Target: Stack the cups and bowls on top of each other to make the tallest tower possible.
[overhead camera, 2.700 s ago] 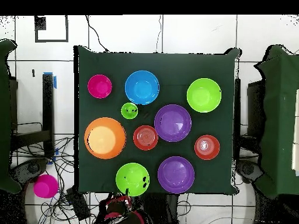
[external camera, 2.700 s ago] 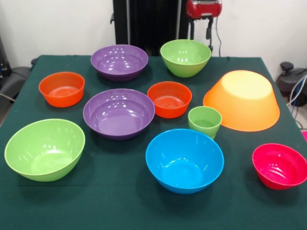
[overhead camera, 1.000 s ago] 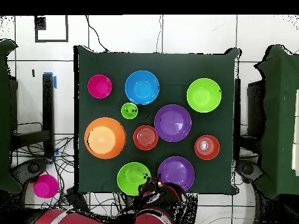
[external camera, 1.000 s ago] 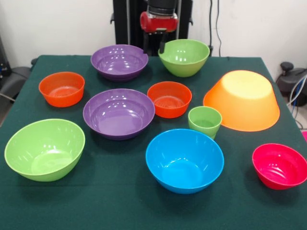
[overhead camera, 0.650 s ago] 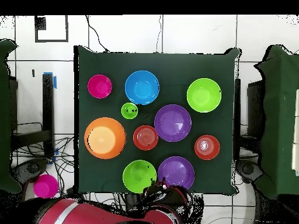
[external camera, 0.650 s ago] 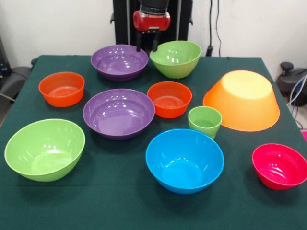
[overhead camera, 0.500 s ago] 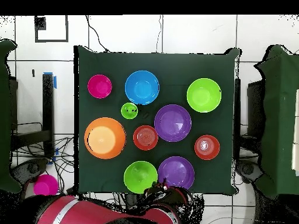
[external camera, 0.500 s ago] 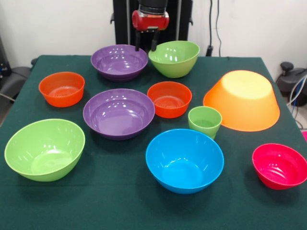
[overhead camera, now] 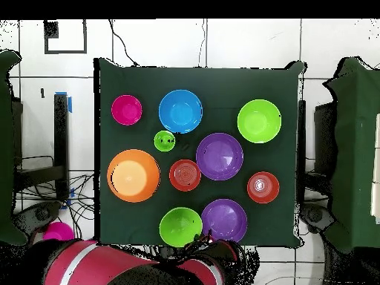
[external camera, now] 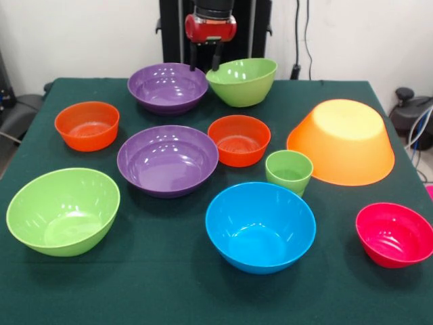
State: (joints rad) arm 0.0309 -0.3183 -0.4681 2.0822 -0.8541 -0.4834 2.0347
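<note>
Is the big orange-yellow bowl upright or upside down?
Upside down: the orange-yellow bowl shows its flat base on top, its wide rim on the table.

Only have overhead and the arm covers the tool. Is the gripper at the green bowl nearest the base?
Observer: Yes. In the front view the gripper hangs at the rim of that green bowl, on the side toward the purple bowl. I can't confirm contact.
Operator: Open or shut?
Observer: Open. Its two fingers stand apart.
Operator: Bowl sitting flat?
Observer: No, it is tilted, with its rim lower on the purple bowl's side.
</note>
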